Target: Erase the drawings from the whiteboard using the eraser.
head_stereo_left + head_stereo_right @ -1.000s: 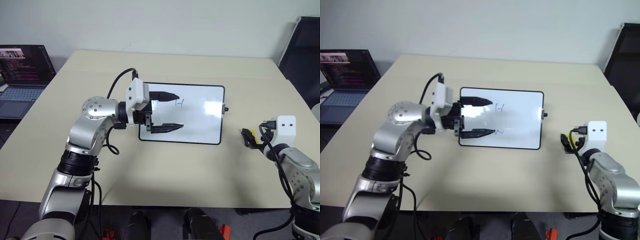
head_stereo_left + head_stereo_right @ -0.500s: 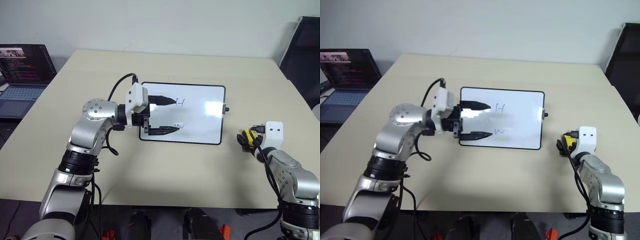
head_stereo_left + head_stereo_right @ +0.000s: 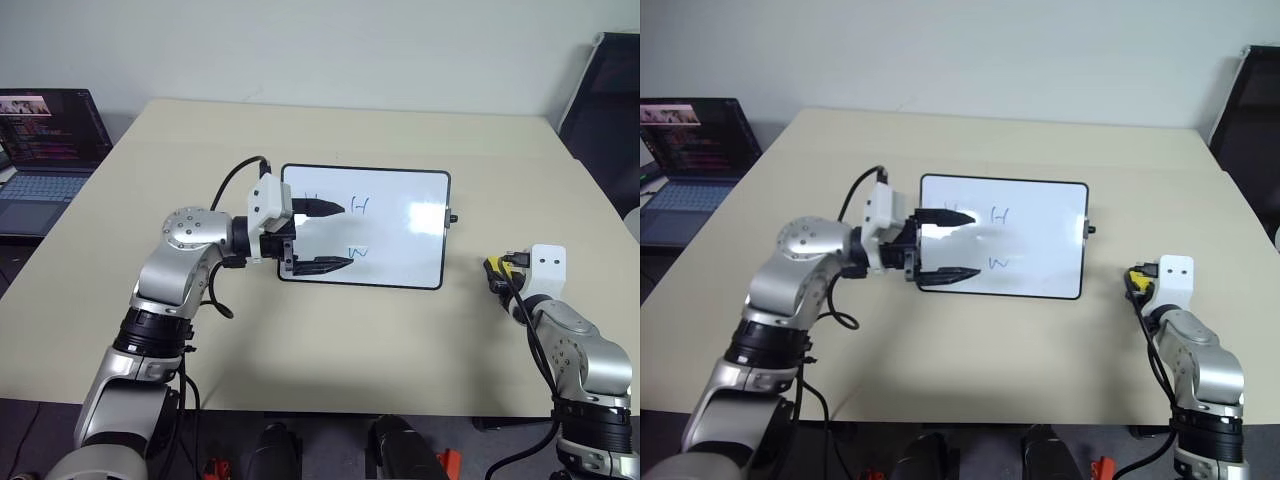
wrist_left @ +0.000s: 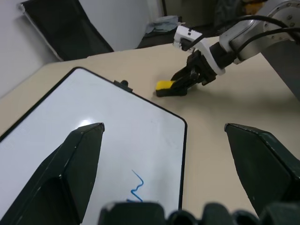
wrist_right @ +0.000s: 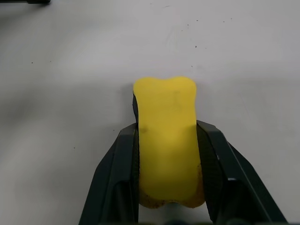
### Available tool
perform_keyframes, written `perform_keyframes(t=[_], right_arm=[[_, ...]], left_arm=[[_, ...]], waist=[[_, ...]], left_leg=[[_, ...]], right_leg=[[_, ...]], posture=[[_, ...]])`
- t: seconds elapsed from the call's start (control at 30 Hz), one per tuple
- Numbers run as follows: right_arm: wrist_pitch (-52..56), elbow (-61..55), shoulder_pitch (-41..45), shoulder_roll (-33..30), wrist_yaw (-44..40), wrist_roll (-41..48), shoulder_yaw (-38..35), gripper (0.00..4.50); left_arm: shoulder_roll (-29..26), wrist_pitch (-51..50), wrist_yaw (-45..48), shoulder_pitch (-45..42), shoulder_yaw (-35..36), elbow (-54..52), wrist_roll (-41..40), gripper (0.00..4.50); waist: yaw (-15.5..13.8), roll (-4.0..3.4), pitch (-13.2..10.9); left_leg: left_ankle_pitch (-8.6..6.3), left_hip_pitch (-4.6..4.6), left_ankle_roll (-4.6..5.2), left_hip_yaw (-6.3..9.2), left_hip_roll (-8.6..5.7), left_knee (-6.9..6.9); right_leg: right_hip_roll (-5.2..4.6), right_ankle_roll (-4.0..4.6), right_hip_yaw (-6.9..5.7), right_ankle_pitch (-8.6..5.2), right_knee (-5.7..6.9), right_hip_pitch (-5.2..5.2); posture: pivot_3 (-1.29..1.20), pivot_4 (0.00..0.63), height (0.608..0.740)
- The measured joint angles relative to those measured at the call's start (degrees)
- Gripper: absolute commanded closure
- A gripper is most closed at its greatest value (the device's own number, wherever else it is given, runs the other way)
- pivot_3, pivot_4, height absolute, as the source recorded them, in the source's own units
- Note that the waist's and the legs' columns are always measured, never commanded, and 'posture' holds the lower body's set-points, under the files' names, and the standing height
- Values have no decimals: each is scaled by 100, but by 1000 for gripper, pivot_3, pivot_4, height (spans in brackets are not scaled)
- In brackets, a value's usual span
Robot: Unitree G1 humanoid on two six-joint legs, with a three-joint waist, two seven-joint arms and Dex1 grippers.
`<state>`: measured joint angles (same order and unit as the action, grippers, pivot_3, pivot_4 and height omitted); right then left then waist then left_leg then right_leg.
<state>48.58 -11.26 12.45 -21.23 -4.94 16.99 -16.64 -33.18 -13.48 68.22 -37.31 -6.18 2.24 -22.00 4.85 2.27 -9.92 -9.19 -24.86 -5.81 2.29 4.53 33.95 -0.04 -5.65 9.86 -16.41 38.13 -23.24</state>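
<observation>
**A:** Where do you stand with the eraser (image 5: 166, 140)?

**B:** Your right gripper (image 5: 167, 136) has its two black fingers pinched on the yellow block's long sides, squeezing the foam so that it waists in a little. The eraser sits on the table (image 3: 330, 340), well off the whiteboard's right edge, and I can't tell whether it has left the surface.

**A:** Why grip it that way?

**B:** I'd say holding it by the sides keeps the dark underside facing down, free to wipe.

**A:** And your other arm?

**B:** Your left gripper (image 3: 322, 236) hangs over the whiteboard (image 3: 410, 235) near its left end, jaws spread wide and holding nothing, one finger toward the far edge and one toward the near edge. It isn't steadying the board; it hovers clear of it.

**A:** What's left on the board?

**B:** The drawings (image 3: 359, 206) are all there: two blue H-like marks along the far side, one right beside the upper finger, and a W-like squiggle (image 3: 997, 263) nearer you. Nothing is wiped yet, so you'll have to carry the eraser leftward onto the board.
</observation>
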Motion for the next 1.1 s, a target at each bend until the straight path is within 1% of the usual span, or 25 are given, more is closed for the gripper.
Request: perform_keyframes(t=[0.1, 0.17, 0.27, 0.33, 0.37, 0.43, 0.53, 0.67, 0.8, 1.0, 1.1], right_arm=[[4, -328, -114, -13, -76, 5, 10, 3182], [-6, -800, -382, -103, -191, -1, 66, 3182], [-131, -1488, -730, -315, -425, -27, 331, 3182], [-227, -1938, -866, -439, -573, -59, 569, 3182], [-276, -2108, -901, -497, -638, -65, 671, 3182], [-456, -2496, -945, -737, -849, -175, 984, 3182], [-724, -2649, -696, -1095, -1138, -468, 1546, 3182], [-990, -2250, 302, -1254, -1413, -985, 2445, 3182], [-1142, -1313, 1366, -917, -1538, -1402, 3124, 3182], [-1428, 50, 2392, -381, -1635, -1868, 3605, 3182], [-1685, 731, 2786, -114, -1593, -2103, 3636, 3183]], left_arm=[[-160, -445, -318, 539, 283, -455, -152, 0], [-309, -803, -557, 1188, 498, -929, -291, 0], [-365, -1266, -951, 1981, 675, -1488, -414, 0], [-364, -1490, -1199, 2229, 755, -1791, -507, 0], [-364, -1517, -1290, 2277, 828, -1831, -510, 0], [-386, -1553, -1531, 2360, 1001, -1840, -483, 0], [-488, -1576, -1722, 2421, 1114, -1817, -413, 0], [-481, -1575, -1891, 2342, 1114, -1737, -366, 0], [-491, -1578, -1894, 2059, 1094, -1667, -367, 0], [-484, -1609, -1952, 1610, 1080, -1463, -358, 0], [-484, -1608, -1998, 1437, 1060, -1384, -328, 0]], waist=[[21, -9, -3], [22, -15, 0], [0, -15, -1], [-20, -13, -2], [-24, -13, -2], [-19, -13, -2], [-5, -9, -1], [24, -5, -4], [17, -4, -5], [-8, -5, -5], [-7, -5, -5]], left_leg=[[-1, 0, 0, 1, 2, -4], [-1, 0, 0, 4, 3, -8], [-1, -1, 0, 8, 3, -6], [-1, 0, -1, 9, 3, 2], [0, 2, -1, 9, 3, 5], [5, 4, 3, 9, 2, 16], [9, 7, 8, 8, 1, 26], [11, 7, 12, 6, 2, 32], [12, 4, 12, 6, 3, 24], [10, -2, 11, 8, 2, -2], [9, -2, 11, 10, 3, -7]], right_leg=[[0, 1, 0, -1, 0, -1], [0, 7, -4, -4, 2, -1], [0, 6, -8, -6, 1, -1], [-1, 9, -9, -10, 0, 1], [-1, 33, -9, -19, 0, 3], [-2, 41, -7, -11, -1, 5], [-3, 49, -6, -4, -5, 5], [-2, 45, -6, 16, -4, 3], [-2, 41, -7, 16, -7, 1], [-2, 30, -14, 29, -9, -6], [-1, 30, -18, 29, -6, -6]], posture=[[0, 150, 740], [0, 150, 740], [0, 150, 740], [0, 150, 740], [0, 150, 740], [0, 150, 740], [0, 150, 740], [0, 150, 740], [0, 150, 740], [0, 150, 740], [0, 150, 740]])
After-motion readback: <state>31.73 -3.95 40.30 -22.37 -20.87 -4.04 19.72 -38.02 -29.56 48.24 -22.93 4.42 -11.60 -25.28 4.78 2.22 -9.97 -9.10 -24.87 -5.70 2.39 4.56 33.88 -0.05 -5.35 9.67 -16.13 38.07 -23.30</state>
